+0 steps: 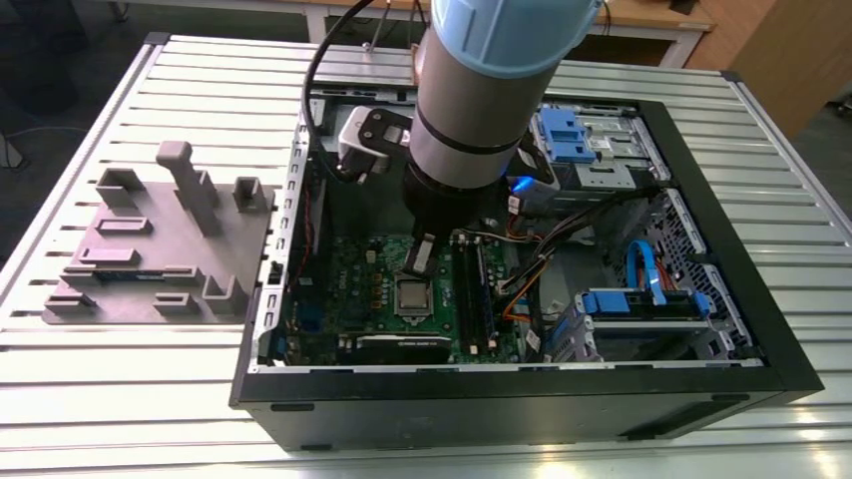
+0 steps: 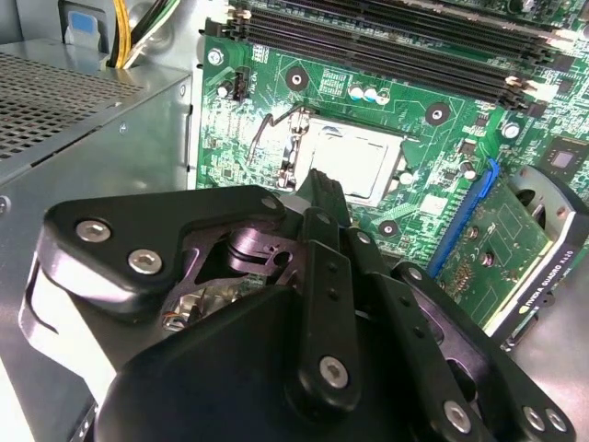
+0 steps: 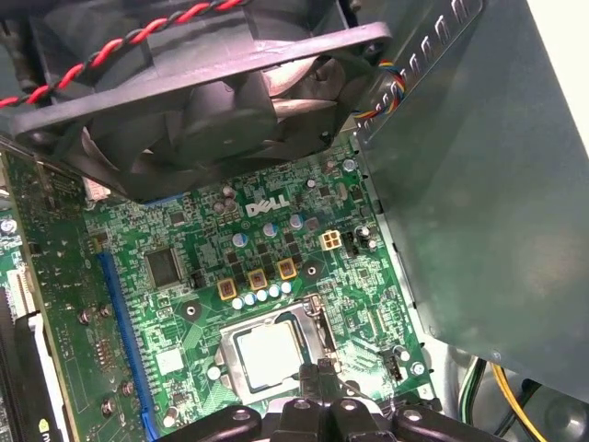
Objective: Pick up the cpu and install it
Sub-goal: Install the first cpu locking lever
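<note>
One cpu (image 1: 414, 295) lies seated flat on the board (image 1: 349, 264), so the gripper (image 1: 422, 254), at its 12 o'clock in the exterior view, hangs closed on nothing.

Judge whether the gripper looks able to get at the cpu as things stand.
Probably yes: the gripper hangs close by the cpu, which lies uncovered on the motherboard, with nothing between them.
</note>
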Motion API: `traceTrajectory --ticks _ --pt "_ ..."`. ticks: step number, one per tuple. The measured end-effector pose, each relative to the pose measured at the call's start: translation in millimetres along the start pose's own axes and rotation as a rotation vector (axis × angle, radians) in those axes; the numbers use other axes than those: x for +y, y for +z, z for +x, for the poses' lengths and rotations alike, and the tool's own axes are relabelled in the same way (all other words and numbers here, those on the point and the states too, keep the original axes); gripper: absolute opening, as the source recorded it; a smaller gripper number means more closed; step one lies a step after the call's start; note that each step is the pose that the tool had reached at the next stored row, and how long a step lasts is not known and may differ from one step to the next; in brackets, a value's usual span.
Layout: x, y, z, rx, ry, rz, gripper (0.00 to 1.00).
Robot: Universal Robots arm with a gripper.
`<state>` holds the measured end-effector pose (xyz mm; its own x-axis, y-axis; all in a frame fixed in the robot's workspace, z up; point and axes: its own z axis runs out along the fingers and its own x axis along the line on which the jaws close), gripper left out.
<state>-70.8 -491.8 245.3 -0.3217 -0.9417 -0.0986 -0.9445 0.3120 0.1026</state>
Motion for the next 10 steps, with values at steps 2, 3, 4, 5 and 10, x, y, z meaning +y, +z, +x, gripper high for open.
traceTrajectory --ticks 2,3,4,5,10 --pt "0.1 -0.8 -0.1 0.0004 0.000 0.0000 0.11" --pt "0.2 -1.7 -0.2 0.0002 0.000 0.0000 0.11" --pt "0.2 -2.5 -0.3 0.0001 0.000 0.0000 0.11" --pt "0.3 -2.7 -0.3 -0.0001 0.000 0.0000 0.11" --pt "-8.2 -3.4 -3.2 0.0000 0.000 0.0000 0.11"
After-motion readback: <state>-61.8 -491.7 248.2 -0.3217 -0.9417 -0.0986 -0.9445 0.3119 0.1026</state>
